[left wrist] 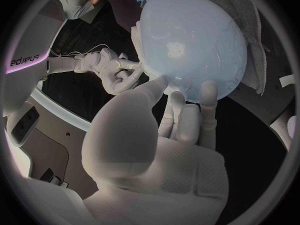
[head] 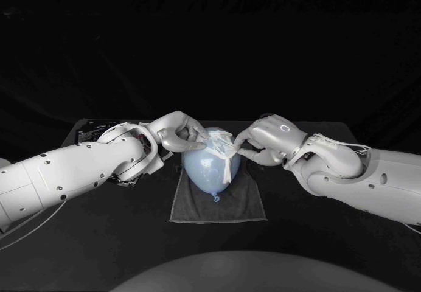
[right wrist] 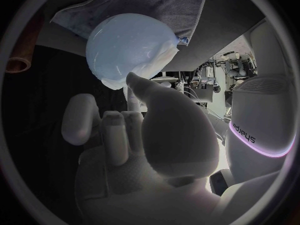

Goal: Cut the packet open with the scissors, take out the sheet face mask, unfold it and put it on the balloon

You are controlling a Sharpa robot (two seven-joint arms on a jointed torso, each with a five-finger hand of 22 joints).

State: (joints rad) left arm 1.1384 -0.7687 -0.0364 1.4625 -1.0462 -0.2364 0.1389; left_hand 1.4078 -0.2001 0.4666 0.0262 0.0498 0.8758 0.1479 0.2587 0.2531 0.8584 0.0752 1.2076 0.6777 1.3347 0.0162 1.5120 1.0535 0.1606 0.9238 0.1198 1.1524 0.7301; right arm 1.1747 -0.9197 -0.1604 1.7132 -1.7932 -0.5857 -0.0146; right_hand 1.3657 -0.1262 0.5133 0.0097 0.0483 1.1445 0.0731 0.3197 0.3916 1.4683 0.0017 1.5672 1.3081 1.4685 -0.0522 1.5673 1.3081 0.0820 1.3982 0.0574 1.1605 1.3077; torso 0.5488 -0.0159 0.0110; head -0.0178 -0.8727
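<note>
Fingers (head: 196, 144) of the left hand (head: 176, 131) are curled in and pinch the left edge of the mask (head: 221, 148). Those of the right hand (head: 267, 137) pinch its right edge in the same way, and neither hand holds anything else.

The table (head: 97, 243) is black, with a dark towel (head: 224, 210) lying flat at its centre. The balloon (head: 204, 173), pale blue, lies lengthways on the towel with its knot (head: 216, 196) toward the near side. The mask sits over the balloon's far end, between the two hands. It is bunched rather than spread, and one strip trails down the balloon's right side.

Assessment: the last step is in hand — fitting the mask to the balloon. Cutting and removal appear complete. The next move calls for both hands to draw the edges apart and toward the near side, then smooth the sheet flat. Pressure should be light — the balloon looks free to roll off the towel.
</note>
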